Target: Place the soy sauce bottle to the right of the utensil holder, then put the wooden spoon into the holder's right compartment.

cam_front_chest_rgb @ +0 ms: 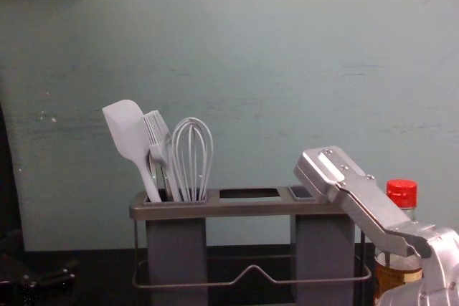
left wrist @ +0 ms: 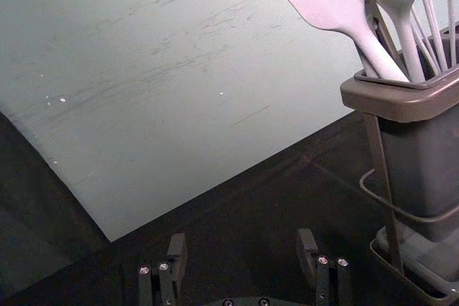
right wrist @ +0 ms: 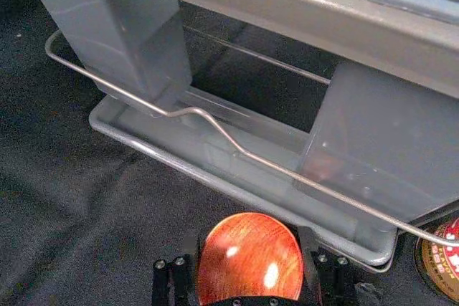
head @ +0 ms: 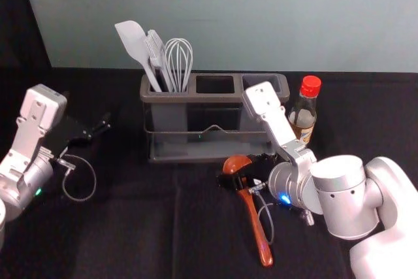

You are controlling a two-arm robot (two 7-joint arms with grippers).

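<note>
My right gripper (head: 240,180), in front of the utensil holder (head: 212,158), is closing on the wooden spoon (head: 257,227) near its bowl; the handle points toward the front. The right wrist view shows the reddish bowl (right wrist: 249,259) between the fingers of my right gripper (right wrist: 251,263). The soy sauce bottle (head: 304,112), red-capped, stands upright just right of the holder, partly behind my right arm in the chest view. My left gripper (head: 95,132) is over the left side, its fingers apart and nothing between them in the left wrist view (left wrist: 242,249).
A spatula (head: 134,42), a brush (head: 155,50) and a whisk (head: 179,60) stand in the holder's left compartment. The holder's wire rail (cam_front_chest_rgb: 251,270) runs across its front. A wall (cam_front_chest_rgb: 237,55) rises behind the black-covered table (head: 130,227).
</note>
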